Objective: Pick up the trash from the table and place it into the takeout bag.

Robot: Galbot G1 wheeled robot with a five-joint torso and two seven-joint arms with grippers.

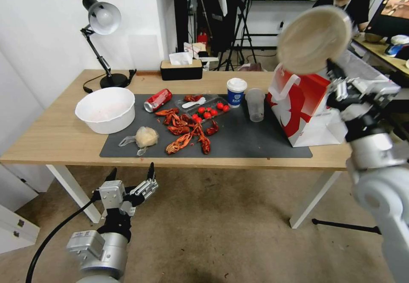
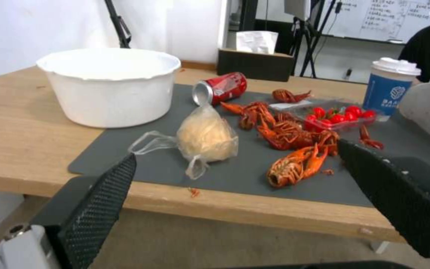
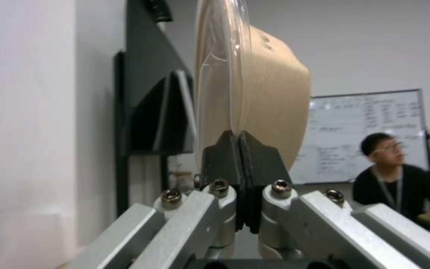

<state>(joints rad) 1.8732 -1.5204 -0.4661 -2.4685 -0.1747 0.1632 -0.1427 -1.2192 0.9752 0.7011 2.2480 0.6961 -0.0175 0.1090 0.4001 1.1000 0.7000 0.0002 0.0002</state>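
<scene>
My right gripper (image 1: 333, 66) is shut on the rim of the beige oval dish (image 1: 314, 39), holding it on edge in the air above the red and white takeout bag (image 1: 304, 108). In the right wrist view the dish (image 3: 270, 108) stands upright from the closed gripper (image 3: 238, 136). On the dark mat lie the red soda can (image 1: 158, 100), the small clear bag with a pale lump (image 1: 144, 138), the blue white-lidded cup (image 1: 236, 91) and the clear plastic cup (image 1: 255, 104). My left gripper (image 1: 131, 176) is held open in front of the table's front edge, higher than the table top.
A big white bowl (image 1: 106, 109) sits at the mat's left end. Red crayfish shells (image 1: 187, 131) and a clear tray of cherry tomatoes (image 1: 208, 110) lie mid-mat. A desk lamp (image 1: 102, 23) and a tissue box (image 1: 181, 67) stand at the table's far edge.
</scene>
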